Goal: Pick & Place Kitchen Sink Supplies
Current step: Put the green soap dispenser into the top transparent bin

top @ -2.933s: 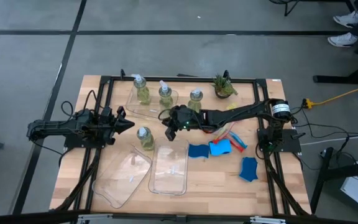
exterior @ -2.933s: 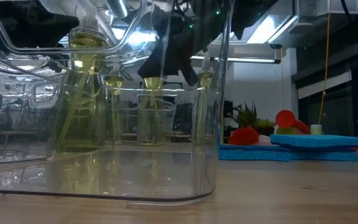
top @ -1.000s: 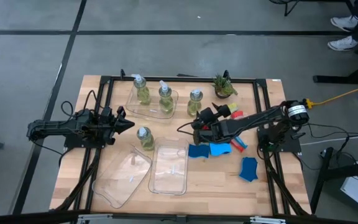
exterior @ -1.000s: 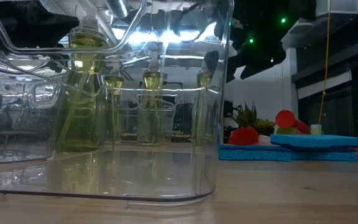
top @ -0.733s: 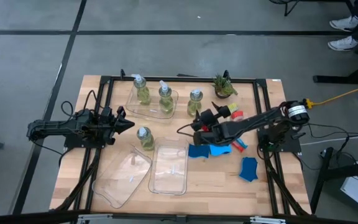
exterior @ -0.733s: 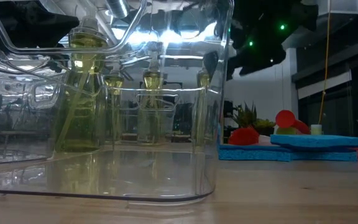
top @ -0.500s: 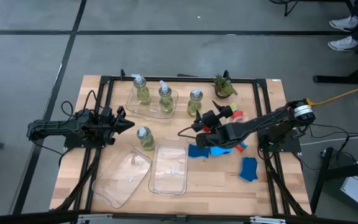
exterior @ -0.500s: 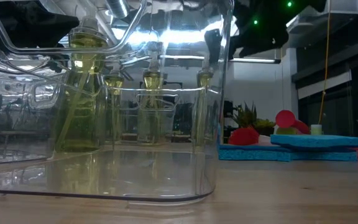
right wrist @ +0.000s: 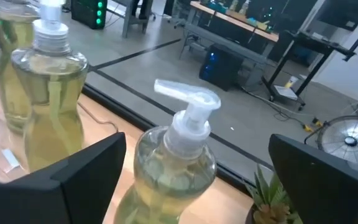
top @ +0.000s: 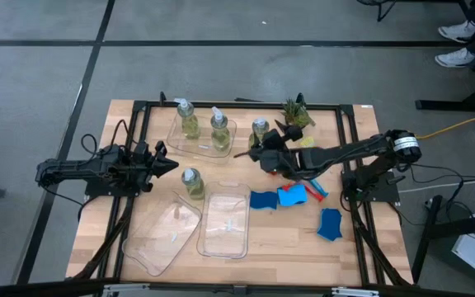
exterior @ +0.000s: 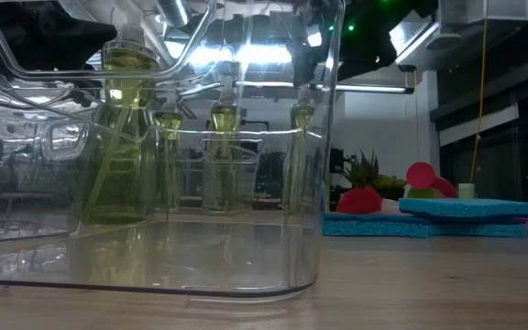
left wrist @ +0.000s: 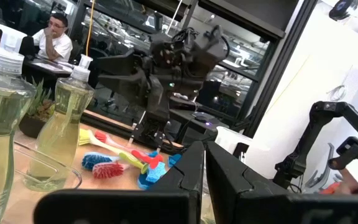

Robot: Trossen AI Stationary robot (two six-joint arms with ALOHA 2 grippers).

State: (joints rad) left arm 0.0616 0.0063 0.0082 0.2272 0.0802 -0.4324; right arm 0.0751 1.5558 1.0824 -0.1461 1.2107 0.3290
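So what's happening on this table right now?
The right claw, open and empty, is lined up on a pump bottle standing on the bare table beside the far tray, which already holds two bottles. The left claw waits shut at the left side. A fourth bottle, the sponges and brushes lie loose on the table, and the two near trays hold none of them.

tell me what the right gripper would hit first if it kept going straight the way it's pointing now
Probably the pump bottle standing alone on the table beside the potted plant. The open right gripper points at it, and the right wrist view shows it centred between the fingers, though the remaining distance is unclear.
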